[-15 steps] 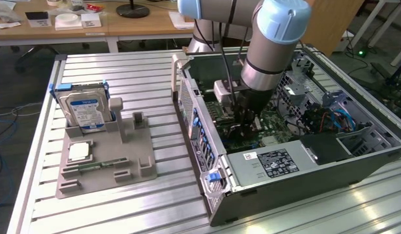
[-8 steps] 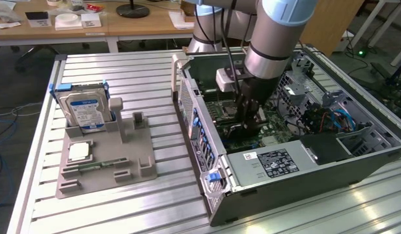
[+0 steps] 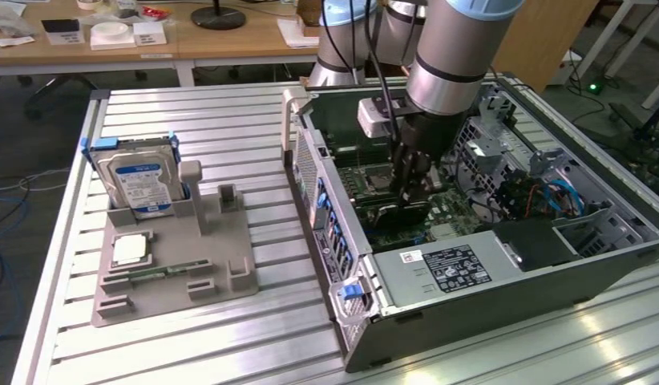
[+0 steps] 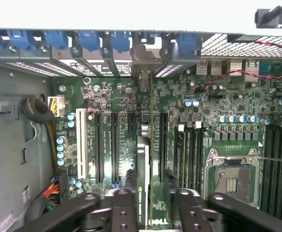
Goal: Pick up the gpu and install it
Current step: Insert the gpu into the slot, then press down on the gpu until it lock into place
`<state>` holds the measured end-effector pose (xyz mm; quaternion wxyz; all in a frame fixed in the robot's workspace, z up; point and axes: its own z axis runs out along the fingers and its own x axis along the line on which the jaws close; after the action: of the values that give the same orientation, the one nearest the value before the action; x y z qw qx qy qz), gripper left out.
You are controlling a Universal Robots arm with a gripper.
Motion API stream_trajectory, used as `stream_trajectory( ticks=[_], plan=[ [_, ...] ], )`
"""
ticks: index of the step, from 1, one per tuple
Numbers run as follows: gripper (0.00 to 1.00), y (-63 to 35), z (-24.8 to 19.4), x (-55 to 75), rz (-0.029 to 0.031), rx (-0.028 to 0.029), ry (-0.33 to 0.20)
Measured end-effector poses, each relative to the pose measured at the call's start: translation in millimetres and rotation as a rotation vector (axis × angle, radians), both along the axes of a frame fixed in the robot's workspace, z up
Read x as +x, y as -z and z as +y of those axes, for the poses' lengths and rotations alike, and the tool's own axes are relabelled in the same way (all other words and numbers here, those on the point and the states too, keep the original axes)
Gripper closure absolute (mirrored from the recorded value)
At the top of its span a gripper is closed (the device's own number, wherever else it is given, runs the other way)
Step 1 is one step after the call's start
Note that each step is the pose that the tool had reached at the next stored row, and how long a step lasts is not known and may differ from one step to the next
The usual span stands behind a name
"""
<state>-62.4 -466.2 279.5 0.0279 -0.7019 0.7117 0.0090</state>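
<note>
Black gpu (image 4: 148, 159): it stands edge-on, upright on the motherboard (image 4: 111, 104), probably in a slot.
Gripper (image 4: 148, 200): closing around the card.
Case (image 3: 629, 249): lies open-sided on the table (image 3: 201, 337).

Table (image 3: 201, 345): ribbed metal surface carrying the grey holder and the open computer case.
Grey holder (image 3: 228, 273): lies flat on the table toward the exterior view's left, well apart from the case.
Hard drive (image 3: 143, 183): silver with a blue-white label, stands upright in the holder's far slot.
Processor chip (image 3: 130, 249): square, lies flat in a holder recess.
Memory stick (image 3: 163, 273): slim and green, lies in a holder groove.
Computer case (image 3: 501, 277): lies open, motherboard (image 4: 228, 104) exposed.
Processor socket (image 4: 232, 179): holds no chip.
Blue clips (image 4: 90, 41): line the case's rear slot wall.
</note>
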Motion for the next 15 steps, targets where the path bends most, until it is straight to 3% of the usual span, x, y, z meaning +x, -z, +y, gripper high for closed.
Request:
stream_trajectory(
  ticks=[3, 7, 15],
  plan=[
    [0.78, -0.1, 0.0, 0.0, 0.0001, -0.0001, 0.000],
    [0.89, -0.1, 0.0, 0.0, 0.0001, -0.0001, 0.000],
    [0.89, -0.1, 0.0, 0.0, 0.0000, -0.0001, 0.000]
  ],
)
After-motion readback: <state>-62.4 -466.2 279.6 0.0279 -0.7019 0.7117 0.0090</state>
